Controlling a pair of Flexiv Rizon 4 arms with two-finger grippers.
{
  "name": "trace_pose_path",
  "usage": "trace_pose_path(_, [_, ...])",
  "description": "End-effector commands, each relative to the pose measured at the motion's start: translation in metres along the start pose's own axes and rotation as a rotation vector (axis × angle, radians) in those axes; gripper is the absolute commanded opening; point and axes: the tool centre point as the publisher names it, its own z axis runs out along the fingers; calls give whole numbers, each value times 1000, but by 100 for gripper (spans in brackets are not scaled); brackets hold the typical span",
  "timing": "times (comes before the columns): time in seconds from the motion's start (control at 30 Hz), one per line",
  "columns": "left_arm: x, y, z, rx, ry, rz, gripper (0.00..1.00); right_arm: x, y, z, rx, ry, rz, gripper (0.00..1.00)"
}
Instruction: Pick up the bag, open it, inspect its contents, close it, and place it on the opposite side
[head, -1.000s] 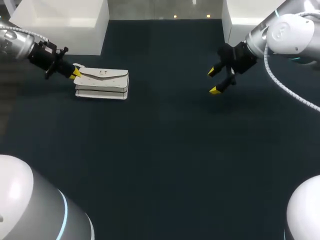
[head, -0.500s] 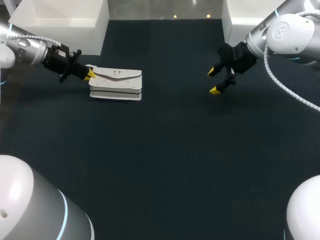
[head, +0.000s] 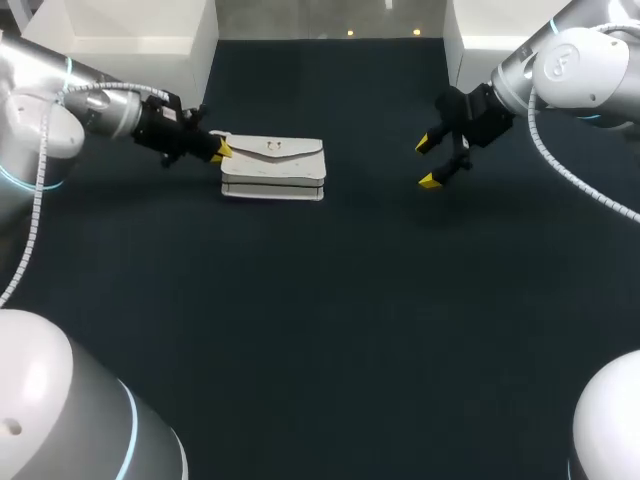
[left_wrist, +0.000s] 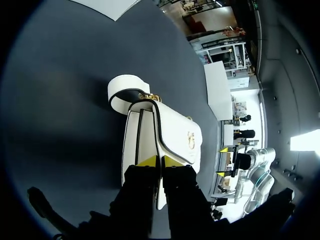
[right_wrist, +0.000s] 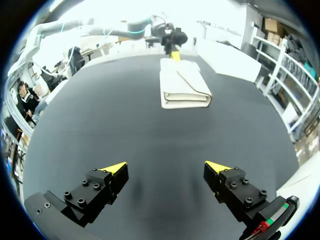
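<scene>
Now the white bag (head: 273, 170) lies flat on the dark table (head: 330, 320), flap shut, at the far side, left of the middle. The left gripper (head: 220, 152) is clamped on the bag's end, its fingertips pinched close on the edge. The right gripper (head: 430, 163) hangs well apart to the right, its fingers spread wide.

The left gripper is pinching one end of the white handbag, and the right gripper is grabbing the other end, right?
Not quite. The left gripper does pinch one end of the white handbag, but the right gripper is grabbing nothing: it is open and well apart from the handbag, as the right wrist view shows.
</scene>
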Motion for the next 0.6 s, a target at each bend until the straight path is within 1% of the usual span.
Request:
trace_pose_path(0.03, [6,3,21,4,13,4,0,-1,0,0,-2,2,-1,100])
trace_pose_path(0.23, [15,9,39,-38,26,25,0,-1,0,0,-2,2,-1,100])
trace_pose_path(0.6, [29,23,55,-83,47,59,0,-1,0,0,-2,2,-1,100])
